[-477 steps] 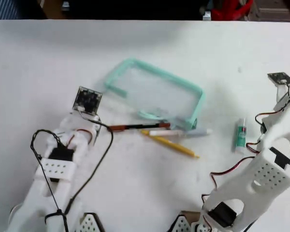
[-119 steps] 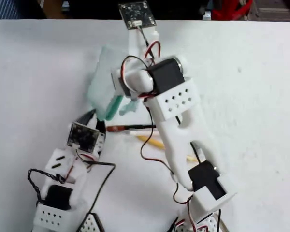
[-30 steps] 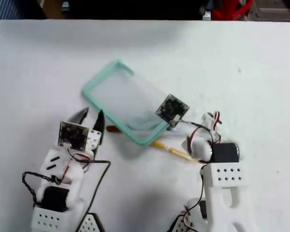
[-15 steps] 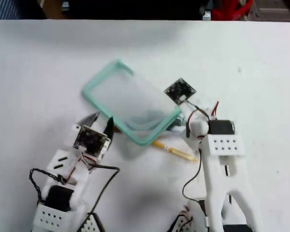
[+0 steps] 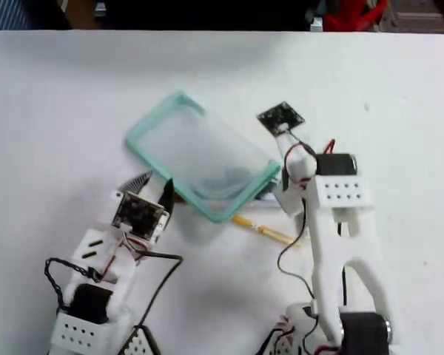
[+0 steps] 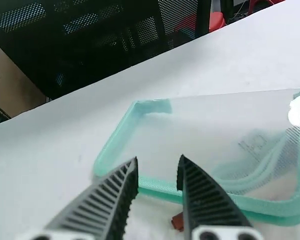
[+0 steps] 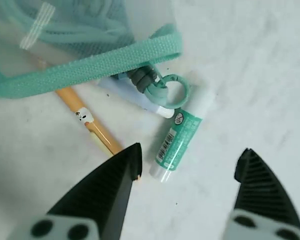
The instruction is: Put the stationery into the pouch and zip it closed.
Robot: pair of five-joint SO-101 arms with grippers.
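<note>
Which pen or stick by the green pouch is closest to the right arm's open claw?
The green-and-white glue stick: it lies between the open fingers of the right gripper, while the yellow pencil and pale blue pen run under the pouch's green edge.

Pouch [image 5: 200,151]: clear panels, mint-green woven edging, fine mesh pattern on one panel

Zip pull [image 7: 172,87]: mint-green ring on a grey tab

Glue stick [image 7: 179,136]: green label with a black barcode, white ends

Pencil [image 7: 92,129]: orange-yellow, with a small white printed figure

Pen end [image 6: 177,221]: red-brown

Left gripper [image 6: 157,160] and right gripper [image 7: 191,150]: black ribbed fingers on white bases

Table [image 5: 399,111]: plain white

Wiring [image 5: 311,151] on the right arm: red and black
</note>
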